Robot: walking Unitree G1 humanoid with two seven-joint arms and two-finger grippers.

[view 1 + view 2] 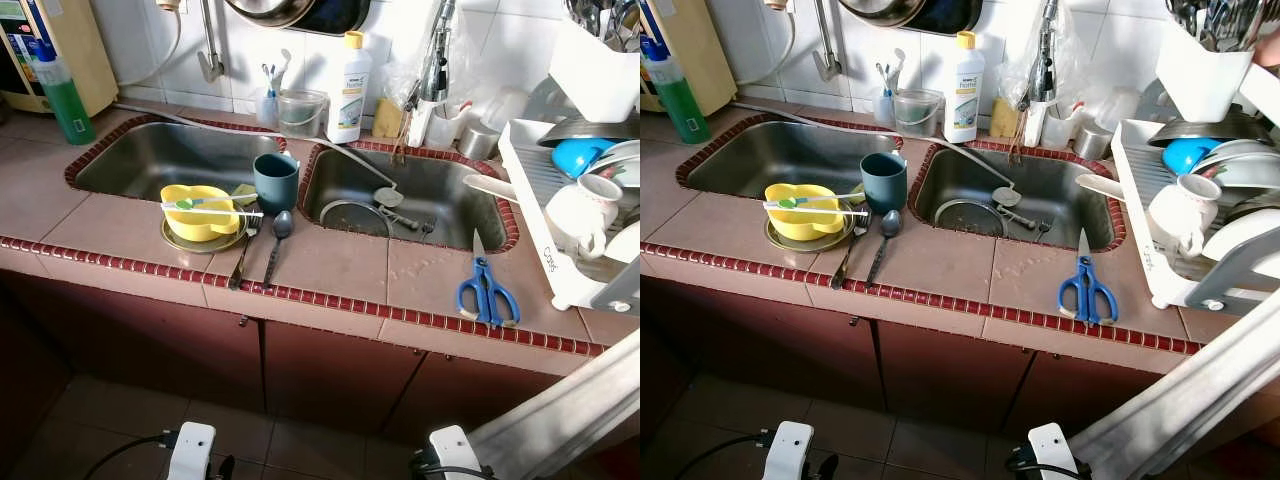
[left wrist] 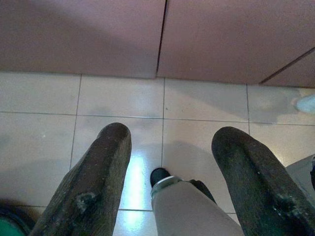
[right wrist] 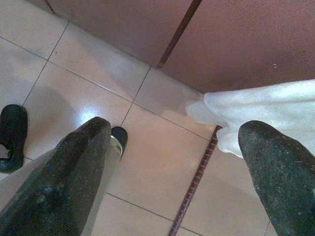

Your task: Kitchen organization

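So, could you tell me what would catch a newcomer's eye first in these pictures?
Probably the yellow bowl on the counter in front of the left sink, with a dark teal cup just beside it. Next, the blue-handled scissors lying near the counter's front edge, left of the crowded white dish rack.

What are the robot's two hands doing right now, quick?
Left end effector: open, empty, pointing at the floor.
Right end effector: open, empty, pointing at the floor.
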